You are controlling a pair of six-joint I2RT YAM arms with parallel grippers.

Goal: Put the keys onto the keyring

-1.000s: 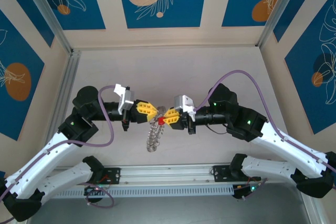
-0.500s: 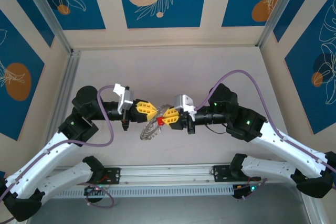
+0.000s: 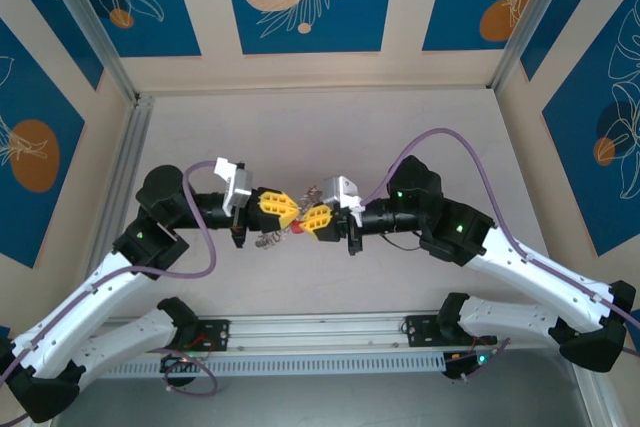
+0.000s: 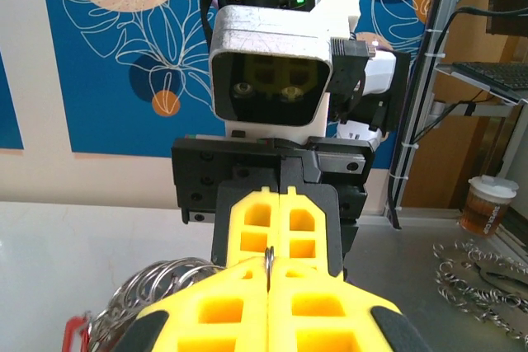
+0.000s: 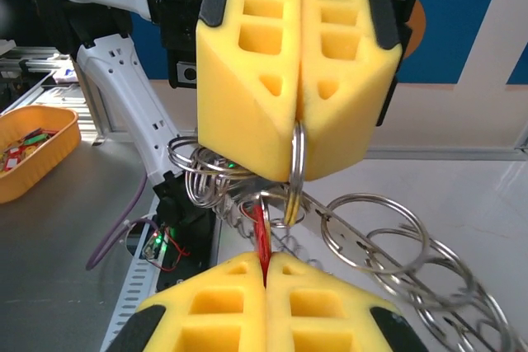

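Left gripper point(image 4: 268, 274): yellow pads pressed flat together, pinching one thin wire loop of the keyring point(image 5: 297, 152) at their tips.
Right gripper point(image 5: 265, 268): pads closed tight on the key point(image 5: 261, 237); its red part stands up out of the seam, towards the held loop.
Spacing: the two grippers meet tip to tip over the middle of the table point(image 3: 330, 137), almost touching; from above, the red spot sits just below where they meet.
Keyring, rest of it: the pinched loop hangs edge-on to the right wrist camera. More silvery loops trail off low and to the right there. From above, a bunch sags under the left gripper.
Key against ring: the red tip comes up just under the held loop. Touching or threaded cannot be told.
In the way: tangled coils crowd behind and beside the key, right around the pinched loop.
Around: orange tray point(image 5: 58, 150) with small bits, left of the right wrist view. Loose rings point(image 4: 478, 274) lie on the table, right of the left wrist view, with a cup point(image 4: 485, 204) behind them. A purple cable point(image 3: 440, 139) arcs over the right arm.
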